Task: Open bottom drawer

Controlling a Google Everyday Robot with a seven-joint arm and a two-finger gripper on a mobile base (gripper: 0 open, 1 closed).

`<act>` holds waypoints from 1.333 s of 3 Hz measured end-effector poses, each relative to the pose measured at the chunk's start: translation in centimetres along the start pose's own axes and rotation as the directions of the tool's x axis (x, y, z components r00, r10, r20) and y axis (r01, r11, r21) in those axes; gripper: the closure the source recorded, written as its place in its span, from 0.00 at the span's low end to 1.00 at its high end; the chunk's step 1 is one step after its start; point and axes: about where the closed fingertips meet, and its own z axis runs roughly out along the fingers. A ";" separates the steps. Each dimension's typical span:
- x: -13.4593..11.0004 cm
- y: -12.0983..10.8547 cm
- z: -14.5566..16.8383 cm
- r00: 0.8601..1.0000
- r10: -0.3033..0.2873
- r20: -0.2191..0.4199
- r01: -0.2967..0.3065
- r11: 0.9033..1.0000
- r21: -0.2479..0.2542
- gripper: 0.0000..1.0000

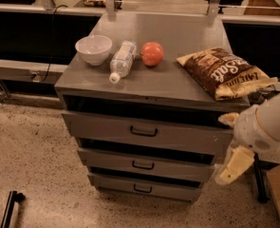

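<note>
The bottom drawer (172, 190) sits lowest in the cabinet (177, 80) and looks hardly opened to me. My gripper (233, 164) hangs beside the cabinet's right edge, well apart from the drawer's handle (143, 189). The gripper is open. Reaching, grasping and pulling are all left to do.

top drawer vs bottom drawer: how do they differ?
The top drawer has a taller front than the bottom drawer. The top drawer's handle is wider than the bottom drawer's. Both are grey with black loop handles. The gripper hangs beside the cabinet's right edge, touching neither.
</note>
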 end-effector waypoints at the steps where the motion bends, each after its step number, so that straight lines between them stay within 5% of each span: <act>1: 5.1 1.7 2.0 0.987 0.082 0.136 -0.086 0.996 0.021 0.00; 2: 5.0 1.7 2.1 0.987 0.082 0.135 -0.085 0.996 0.020 0.00; 3: 5.0 2.7 5.3 0.975 0.105 0.193 -0.089 0.992 -0.093 0.00; 4: 3.7 6.9 12.7 0.922 0.176 0.344 -0.090 0.964 -0.252 0.00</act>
